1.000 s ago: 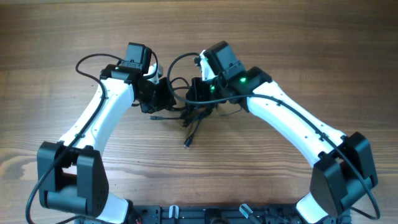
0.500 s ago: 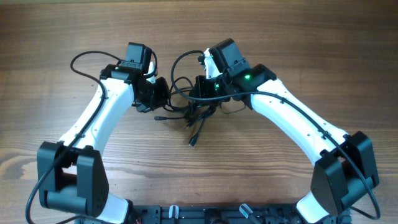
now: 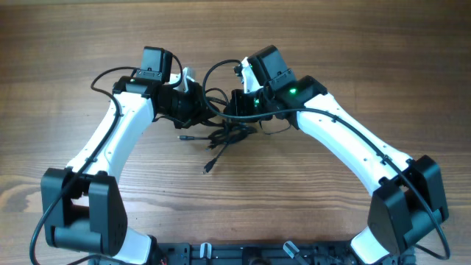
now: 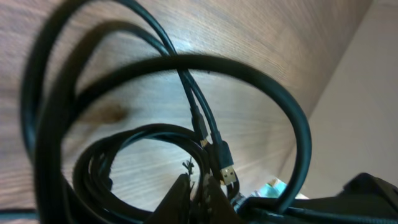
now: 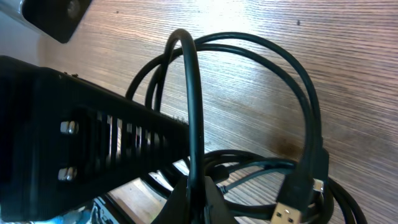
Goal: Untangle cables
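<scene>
Black cables (image 3: pixel 223 135) have spread leftward as my left gripper (image 4: pixel 194 194), whose jaws I cannot read, draws away from my right gripper (image 5: pixel 195 190), clamped on a loop, loosening the tangle.

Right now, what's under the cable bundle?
Only bare wooden table shows through and around the looped cables. The left gripper and right gripper cover the bundle's top edge from overhead, so what lies under there can't be seen.

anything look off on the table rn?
Nothing spilled or damaged. The cables lie in a tangled clump between the left tool and right tool, loops crossing each other; one plug end trails out loose from the clump.
</scene>
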